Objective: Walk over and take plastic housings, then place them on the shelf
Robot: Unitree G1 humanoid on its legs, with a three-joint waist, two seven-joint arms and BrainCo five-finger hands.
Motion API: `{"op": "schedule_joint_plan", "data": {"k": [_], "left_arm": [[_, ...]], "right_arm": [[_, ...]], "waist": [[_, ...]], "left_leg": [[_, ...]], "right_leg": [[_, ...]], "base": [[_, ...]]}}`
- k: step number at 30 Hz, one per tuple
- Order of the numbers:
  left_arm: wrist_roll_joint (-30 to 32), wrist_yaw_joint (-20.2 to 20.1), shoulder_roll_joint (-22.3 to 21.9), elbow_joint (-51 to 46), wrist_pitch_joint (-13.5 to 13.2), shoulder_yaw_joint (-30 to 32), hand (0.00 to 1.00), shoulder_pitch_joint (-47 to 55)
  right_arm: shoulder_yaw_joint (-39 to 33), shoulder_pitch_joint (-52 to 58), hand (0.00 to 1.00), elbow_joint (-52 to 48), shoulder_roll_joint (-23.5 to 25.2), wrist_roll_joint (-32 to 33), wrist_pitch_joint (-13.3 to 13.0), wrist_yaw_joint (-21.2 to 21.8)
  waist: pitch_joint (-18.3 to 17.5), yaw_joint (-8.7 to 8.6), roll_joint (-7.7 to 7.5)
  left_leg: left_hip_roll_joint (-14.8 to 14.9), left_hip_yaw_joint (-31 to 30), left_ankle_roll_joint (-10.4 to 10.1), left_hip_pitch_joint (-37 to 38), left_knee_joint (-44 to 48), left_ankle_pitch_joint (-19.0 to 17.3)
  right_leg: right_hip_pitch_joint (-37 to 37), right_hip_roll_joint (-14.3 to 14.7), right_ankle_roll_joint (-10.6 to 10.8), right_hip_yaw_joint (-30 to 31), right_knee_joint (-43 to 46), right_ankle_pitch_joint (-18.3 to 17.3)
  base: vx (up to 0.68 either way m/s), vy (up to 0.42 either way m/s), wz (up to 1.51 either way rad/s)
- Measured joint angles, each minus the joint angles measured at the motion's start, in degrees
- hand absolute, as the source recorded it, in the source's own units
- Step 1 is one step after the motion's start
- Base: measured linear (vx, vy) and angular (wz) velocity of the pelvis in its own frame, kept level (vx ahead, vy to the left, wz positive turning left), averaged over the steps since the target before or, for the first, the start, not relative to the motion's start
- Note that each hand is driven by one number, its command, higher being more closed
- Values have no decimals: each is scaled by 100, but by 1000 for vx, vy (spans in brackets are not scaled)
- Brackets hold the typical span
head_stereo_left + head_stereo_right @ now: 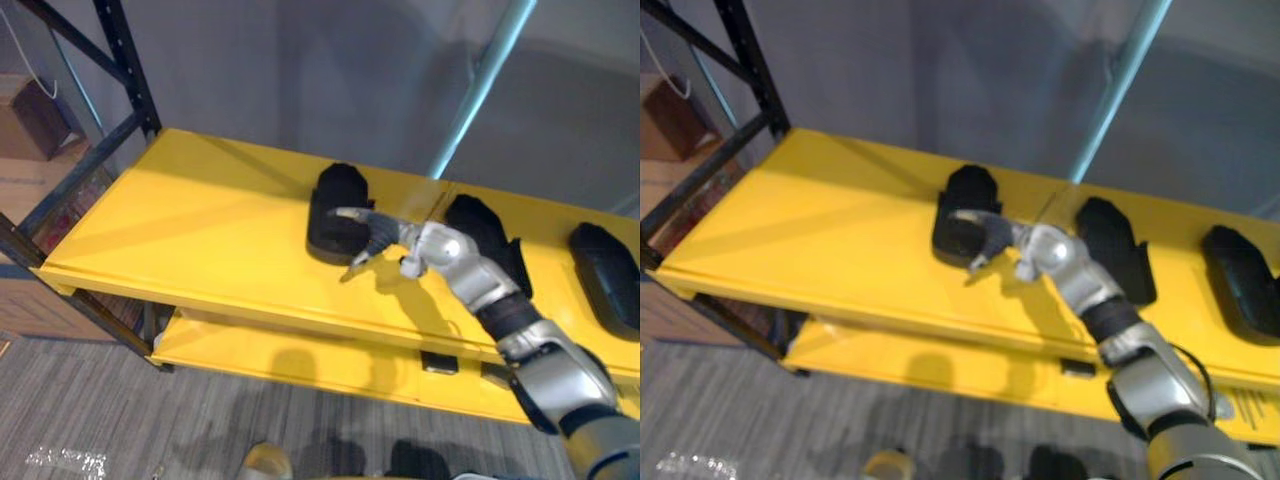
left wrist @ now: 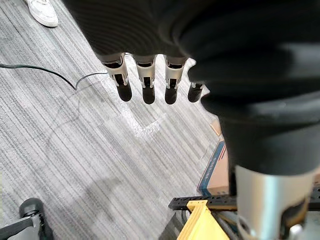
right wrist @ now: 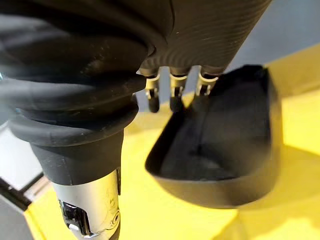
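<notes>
Right robot hand is the closest thing going on, reaching in from the near right over the yellow shelf. It's open: fingers are straight and spread, not wrapped around anything. Their tips sit right at the near rim of the left housing. From the wrist view one tip looks like it's against the rim, but I can't say for sure that it's touching.

So three black housings are on the shelf, all lying flat in a row. The left housing is by the hand, hollow side up. The middle housing is just right of it, partly behind the arm, and the right housing is off at the right edge, well apart from the hand. Neither hand holds one.

Left robot hand hangs over the grey carpet floor, also open, with straight fingers and nothing in it. Past it on the floor there's a white shoe, plus a cardboard box next to the shelf corner.

Below the top shelf there's a lower shelf, yellow too, and a dark metal frame stands at the far left.
</notes>
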Motion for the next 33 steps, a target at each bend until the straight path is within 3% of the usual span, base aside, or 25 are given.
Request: {"op": "schedule_joint_plan", "data": {"k": [7, 15, 18, 23, 33], "left_arm": [[102, -711, 25, 61, 557, -281, 0, 8], [110, -2106, 80, 187, 1297, -957, 0, 10], [65, -2376, 101, 205, 1471, -1112, 0, 0], [34, -2608, 228, 209, 1620, -1242, 0, -20], [67, -2613, 281, 334, 1741, -1240, 0, -71]], "right_arm": [[63, -9, 0, 148, 131, -102, 123, 80], [162, -8, 0, 186, 178, -243, 139, 460], [175, -8, 0, 205, 203, -319, 140, 573], [324, -8, 0, 227, 261, -408, 272, 741], [391, -213, 0, 236, 480, -427, 427, 1111]], "waist": [[43, 12, 59], [75, 3, 94], [79, -21, 101], [97, -21, 113], [221, -33, 129]], "left_leg": [[-7, -100, -10, 11, -24, 16], [18, -35, -19, 20, -105, 57], [28, 50, -19, 27, -108, 58], [48, 172, -18, 109, -126, 57], [44, 184, -15, 100, -129, 55]], "right_leg": [[74, 5, -12, -77, -13, -9], [4, 6, -12, -43, -9, -8], [-25, 3, -13, 6, -4, -4], [-14, 4, -13, 110, 9, -5], [-11, -1, -14, 111, 10, 26]], "base": [[-15, 14, 7], [4, 6, -2], [12, 28, -10], [-6, 26, -10], [-21, 15, -1]]}}
